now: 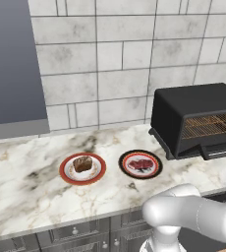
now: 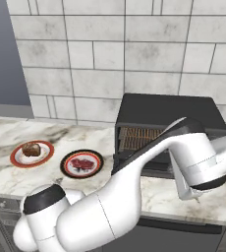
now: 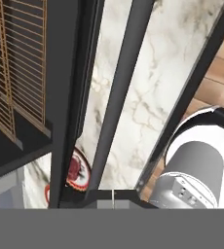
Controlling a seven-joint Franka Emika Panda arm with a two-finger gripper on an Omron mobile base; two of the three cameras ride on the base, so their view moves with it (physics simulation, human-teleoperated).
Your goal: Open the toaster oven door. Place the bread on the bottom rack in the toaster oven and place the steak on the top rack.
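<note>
The black toaster oven (image 1: pixel 193 106) stands at the right of the counter with its door (image 1: pixel 223 149) swung down and open. Inside, the top rack (image 1: pixel 208 120) sits above the bottom rack (image 1: pixel 206 131), both bare. The bread (image 1: pixel 82 163) lies on a red-rimmed plate (image 1: pixel 65 173). To its right, the steak (image 1: pixel 141 164) lies on a black-rimmed plate (image 1: pixel 154 172). In the hand view my gripper (image 3: pixel 113 197) is shut, fingertips together just below the door's bar handle (image 3: pixel 123 87), with nothing between them. My arm crosses in front of the oven (image 2: pixel 164 106) in the right base view.
The marble counter (image 1: pixel 26 172) runs left from the oven, backed by a tiled wall (image 1: pixel 110 64). Cabinet drawers (image 1: pixel 85 231) sit below the counter's front edge. A grey panel (image 1: pixel 9 64) rises at the far left. Wooden floor (image 3: pixel 221 73) shows past the counter edge.
</note>
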